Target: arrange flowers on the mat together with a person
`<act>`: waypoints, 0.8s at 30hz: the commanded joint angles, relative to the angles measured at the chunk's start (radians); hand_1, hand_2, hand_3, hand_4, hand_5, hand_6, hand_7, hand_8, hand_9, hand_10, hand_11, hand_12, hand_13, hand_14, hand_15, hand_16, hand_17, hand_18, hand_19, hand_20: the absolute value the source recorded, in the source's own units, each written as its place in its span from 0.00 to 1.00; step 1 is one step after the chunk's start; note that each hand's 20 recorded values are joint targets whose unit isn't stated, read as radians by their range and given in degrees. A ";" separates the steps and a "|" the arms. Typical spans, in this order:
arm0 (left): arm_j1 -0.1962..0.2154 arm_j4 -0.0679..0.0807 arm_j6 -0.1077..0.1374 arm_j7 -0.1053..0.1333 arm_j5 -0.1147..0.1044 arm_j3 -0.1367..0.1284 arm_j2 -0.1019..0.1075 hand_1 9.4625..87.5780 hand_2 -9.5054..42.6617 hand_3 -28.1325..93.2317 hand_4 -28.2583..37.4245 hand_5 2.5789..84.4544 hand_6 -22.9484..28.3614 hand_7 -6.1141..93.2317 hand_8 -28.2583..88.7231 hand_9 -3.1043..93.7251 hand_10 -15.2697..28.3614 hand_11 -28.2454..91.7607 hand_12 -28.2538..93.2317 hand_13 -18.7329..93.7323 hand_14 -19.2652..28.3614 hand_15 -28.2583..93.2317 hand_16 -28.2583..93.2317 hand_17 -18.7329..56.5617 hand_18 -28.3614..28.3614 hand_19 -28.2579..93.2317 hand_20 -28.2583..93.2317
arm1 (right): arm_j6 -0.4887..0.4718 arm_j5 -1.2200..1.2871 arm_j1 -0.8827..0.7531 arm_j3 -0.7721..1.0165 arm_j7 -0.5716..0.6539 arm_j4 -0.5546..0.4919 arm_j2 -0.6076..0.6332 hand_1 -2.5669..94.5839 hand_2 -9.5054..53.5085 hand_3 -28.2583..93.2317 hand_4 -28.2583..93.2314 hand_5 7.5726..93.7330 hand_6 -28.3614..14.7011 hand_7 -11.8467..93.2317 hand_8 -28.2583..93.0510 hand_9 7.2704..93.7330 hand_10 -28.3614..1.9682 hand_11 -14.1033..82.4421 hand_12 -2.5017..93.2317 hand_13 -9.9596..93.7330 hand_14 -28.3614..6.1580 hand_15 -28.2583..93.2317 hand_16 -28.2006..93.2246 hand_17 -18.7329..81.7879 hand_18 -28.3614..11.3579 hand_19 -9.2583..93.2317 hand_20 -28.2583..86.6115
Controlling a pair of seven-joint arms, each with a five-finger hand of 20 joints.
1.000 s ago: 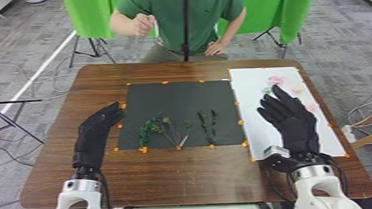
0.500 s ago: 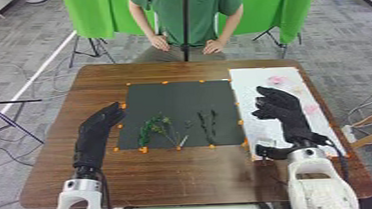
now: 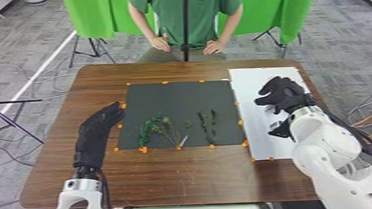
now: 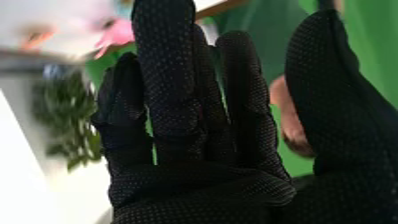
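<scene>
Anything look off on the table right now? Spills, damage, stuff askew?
Nothing stands out. The dark mat looks flat, green stems lie on its near half, and the white sheet sits beside it. No spill visible. The right hand covers part of the sheet; can't judge there.

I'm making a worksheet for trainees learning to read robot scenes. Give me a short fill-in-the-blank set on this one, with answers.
The left hand is beside the dark mat's ____ edge.
The sheet below the right hand is coloured ____.
Of the mat and the sheet, the stems lie on the ____.
The small markers along the mat's edges are coloured ____.

Missing words: left; white; mat; orange
</scene>
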 commanded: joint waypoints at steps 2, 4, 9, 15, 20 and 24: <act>0.015 -0.004 0.012 -0.006 -0.010 0.001 -0.001 0.24 0.10 0.77 0.15 0.55 0.52 0.23 0.19 0.50 0.65 0.37 0.35 0.48 0.74 0.36 0.26 0.31 0.66 0.25 0.36 | -0.128 -0.182 0.088 -0.042 0.062 0.086 0.019 0.47 0.00 0.74 0.02 0.58 0.70 0.25 0.14 0.71 0.43 0.28 0.19 0.89 0.62 0.58 0.45 0.58 0.21 0.86 0.63; 0.015 -0.004 0.008 -0.007 -0.007 -0.001 -0.001 0.24 0.10 0.77 0.15 0.55 0.52 0.23 0.19 0.50 0.65 0.37 0.35 0.47 0.74 0.36 0.26 0.31 0.66 0.25 0.36 | -0.164 -0.180 0.098 -0.043 0.066 0.101 0.019 0.46 0.00 0.74 0.02 0.56 0.69 0.25 0.14 0.71 0.42 0.27 0.18 0.90 0.62 0.58 0.44 0.58 0.21 0.87 0.63; 0.020 -0.006 0.017 -0.005 -0.014 -0.002 0.001 0.24 0.09 0.77 0.15 0.56 0.52 0.23 0.19 0.50 0.65 0.37 0.35 0.47 0.74 0.36 0.26 0.31 0.67 0.25 0.36 | -0.198 -0.150 0.107 -0.044 0.063 0.123 0.012 0.44 0.00 0.75 0.03 0.55 0.68 0.24 0.14 0.74 0.42 0.27 0.18 0.91 0.63 0.58 0.45 0.59 0.20 0.88 0.62; 0.018 -0.005 0.009 -0.009 -0.009 -0.003 -0.003 0.24 0.09 0.76 0.15 0.55 0.52 0.23 0.19 0.50 0.64 0.37 0.35 0.47 0.74 0.36 0.26 0.30 0.67 0.25 0.36 | -0.248 -0.155 0.117 -0.060 0.069 0.155 0.000 0.43 0.00 0.76 0.02 0.53 0.68 0.24 0.14 0.75 0.43 0.27 0.18 0.92 0.64 0.58 0.45 0.60 0.20 0.89 0.62; 0.017 -0.004 0.009 -0.007 -0.010 -0.004 -0.003 0.25 0.09 0.76 0.15 0.56 0.52 0.23 0.19 0.50 0.64 0.37 0.35 0.47 0.74 0.36 0.26 0.30 0.67 0.25 0.36 | -0.238 -0.150 0.107 -0.064 0.067 0.184 -0.012 0.43 0.00 0.76 0.01 0.53 0.68 0.24 0.14 0.76 0.44 0.27 0.17 0.92 0.64 0.58 0.46 0.60 0.21 0.89 0.61; 0.016 -0.003 0.009 -0.007 -0.010 -0.003 -0.005 0.25 0.09 0.76 0.15 0.56 0.52 0.23 0.19 0.50 0.64 0.37 0.35 0.47 0.74 0.36 0.26 0.30 0.67 0.25 0.36 | -0.188 -0.165 0.087 -0.076 0.050 0.197 -0.014 0.45 0.00 0.77 0.01 0.54 0.69 0.24 0.14 0.77 0.46 0.27 0.17 0.94 0.66 0.57 0.46 0.61 0.21 0.91 0.61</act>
